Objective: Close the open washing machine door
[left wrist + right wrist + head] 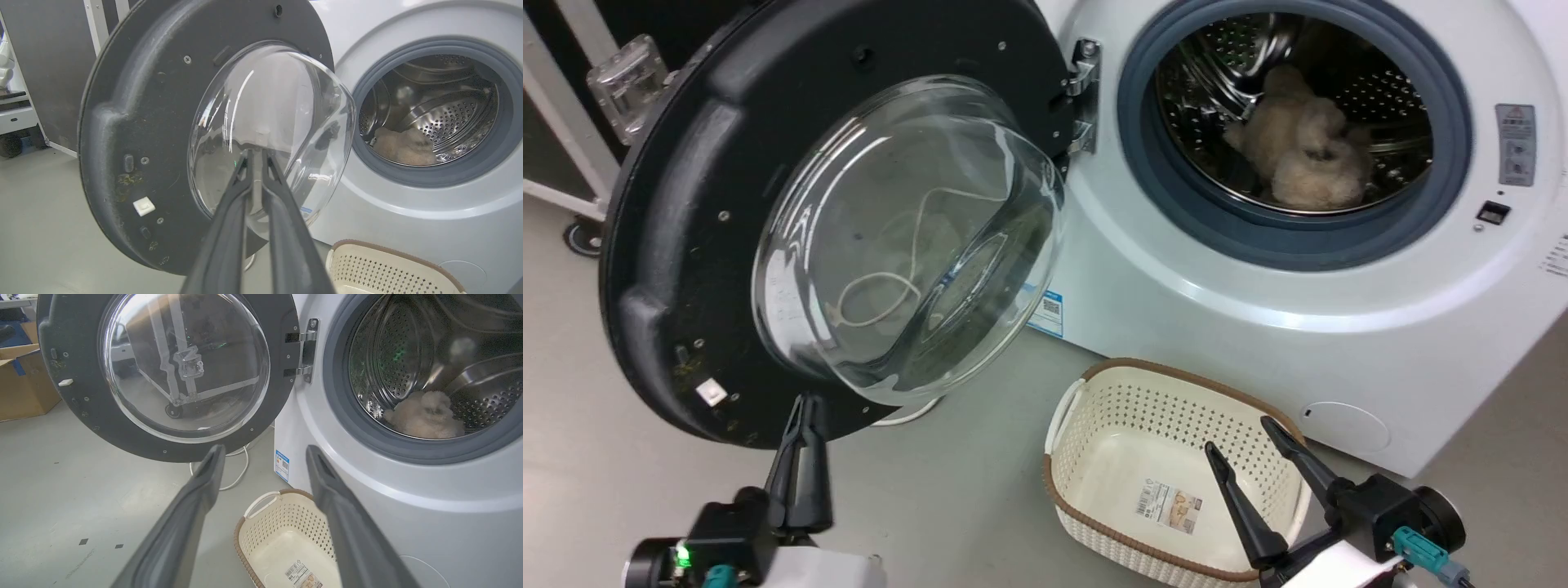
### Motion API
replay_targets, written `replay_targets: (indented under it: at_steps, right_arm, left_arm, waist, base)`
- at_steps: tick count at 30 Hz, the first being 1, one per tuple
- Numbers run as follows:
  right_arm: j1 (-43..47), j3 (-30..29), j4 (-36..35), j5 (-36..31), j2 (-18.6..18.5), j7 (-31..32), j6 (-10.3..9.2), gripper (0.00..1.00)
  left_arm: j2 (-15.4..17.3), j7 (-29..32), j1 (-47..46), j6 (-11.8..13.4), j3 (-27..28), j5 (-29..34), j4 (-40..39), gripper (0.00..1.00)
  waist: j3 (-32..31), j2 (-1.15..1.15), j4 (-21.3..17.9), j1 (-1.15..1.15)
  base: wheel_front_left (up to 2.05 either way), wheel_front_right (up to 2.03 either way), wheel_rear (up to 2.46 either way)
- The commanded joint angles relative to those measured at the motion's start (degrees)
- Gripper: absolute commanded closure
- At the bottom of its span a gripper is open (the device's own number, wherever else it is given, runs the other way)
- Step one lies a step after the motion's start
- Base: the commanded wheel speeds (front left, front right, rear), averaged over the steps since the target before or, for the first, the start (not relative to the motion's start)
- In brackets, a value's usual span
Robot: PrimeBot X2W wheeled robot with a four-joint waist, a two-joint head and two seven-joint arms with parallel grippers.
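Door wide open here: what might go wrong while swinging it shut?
The left end effector, shut, points at the washing machine door's curved glass bowl; pushing there, it may slide off. The basket stands on the floor before the machine, by the open right end effector; an arm following the door might knock it.

1 washer (1176,310) w/ 1 door (686,204), 1 basket (1176,408), 1 fluffy item (1298,155), 2 hands: left hand (805,406), right hand (1241,435).
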Motion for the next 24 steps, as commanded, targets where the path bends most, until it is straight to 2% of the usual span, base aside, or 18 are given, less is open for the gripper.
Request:
replay_targets:
  at_steps: [1, 6, 10, 13, 16, 18, 21, 23, 24]
  right_arm:
    - [-0.1, 0.2, 0.2, 0.4, -0.3, -0.6, 0.03, 0.0]
    - [0.6, -0.2, -0.3, 0.1, -0.6, -1.2, 0.04, 0.0]
    - [1.6, -1.0, -1.1, -0.2, -1.1, -1.7, 0.04, 0.0]
    - [1.8, -1.2, -1.7, -0.5, -1.7, -2.0, 0.04, 0.0]
    - [1.3, -1.0, -2.2, -0.3, -2.4, -2.3, 0.04, 0.0]
    - [0.9, -0.9, -2.4, -0.1, -2.8, -2.5, 0.04, 0.0]
    - [0.3, -0.5, -2.6, 0.2, -3.5, -2.8, 0.04, 0.0]
    - [-0.1, -0.3, -2.7, 0.5, -3.9, -3.0, 0.04, 0.0]
    - [-0.4, 0.0, -2.6, 0.8, -4.3, -3.3, 0.04, 0.0]
  left_arm:
    - [0.0, -0.6, 0.6, -0.2, 0.2, -0.5, -0.6, 1.0]
    - [-0.2, -1.2, -1.8, -1.8, 3.9, -5.2, -4.3, 1.0]
    - [-0.1, -1.7, -6.3, -4.6, 9.1, -11.2, -5.8, 1.0]
    - [2.1, -1.9, -11.1, -5.9, 13.4, -16.2, -4.3, 1.0]
    - [5.3, 1.2, -16.8, -6.5, 17.7, -22.8, -1.5, 1.0]
    - [7.9, 4.3, -20.7, -6.4, 20.4, -27.2, 1.3, 1.0]
    - [11.3, 9.2, -26.4, -5.1, 24.8, -33.9, 6.9, 1.0]
    - [13.3, 11.9, -29.9, -3.6, 27.6, -37.7, 10.9, 1.0]
    - [15.1, 14.8, -32.7, -1.8, 30.1, -41.1, 14.9, 1.0]
  waist:
    - [0.1, 0.0, 0.3, 0.0]
    - [1.4, 0.0, 1.5, 0.0]
    - [2.5, 0.0, 2.4, 0.0]
    - [4.0, 0.0, 1.8, 0.0]
    - [5.6, 0.0, 0.8, 0.0]
    - [6.6, 0.0, 0.2, 0.0]
    - [8.3, 0.0, -0.8, 0.0]
    - [9.1, 0.0, -1.4, 0.0]
    - [9.8, 0.0, -1.9, 0.0]
  base:
    - [0.0, 0.0, 0.0]
    - [0.0, 0.0, 0.0]
    - [0.0, 0.0, 0.0]
    - [0.0, 0.0, 0.0]
    - [0.0, 0.0, 0.0]
    - [0.0, 0.0, 0.0]
    - [0.0, 0.0, 0.0]
    - [0.0, 0.0, 0.0]
    - [0.0, 0.0, 0.0]
